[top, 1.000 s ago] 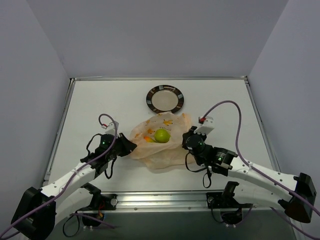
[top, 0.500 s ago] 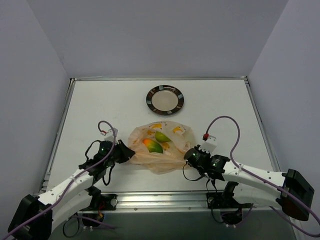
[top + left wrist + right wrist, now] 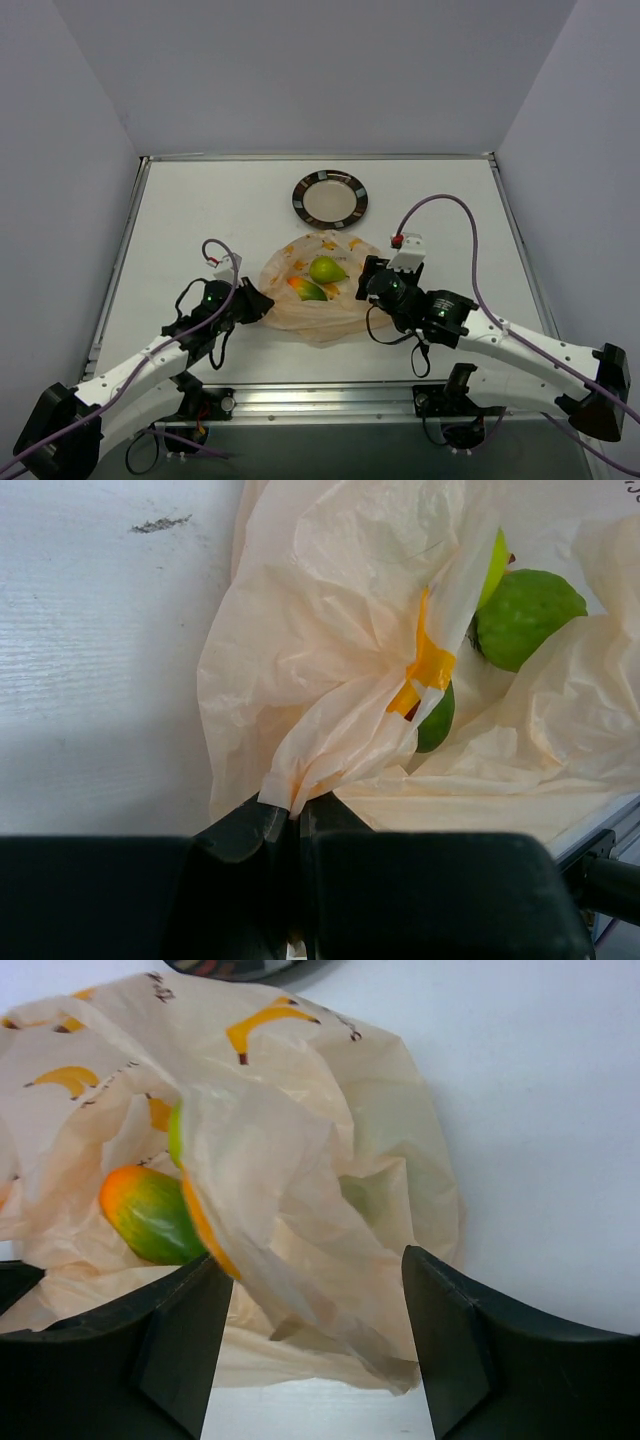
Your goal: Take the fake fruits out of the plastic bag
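Three fake fruits [image 3: 326,269] in plastic bag [image 3: 322,316], left gripper [image 3: 298,822] on edge.

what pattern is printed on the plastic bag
Small yellow-orange bananas on the pale peach plastic bag; clearest in the right wrist view.

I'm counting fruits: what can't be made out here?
Top view: in the crinkly translucent peach plastic bag only a yellow-green pear and orange-green mango show; folds may hide a third fruit.
Right wrist view: round dark-rimmed plate cut off by top edge.
Left wrist view: plastic veils one green fruit.
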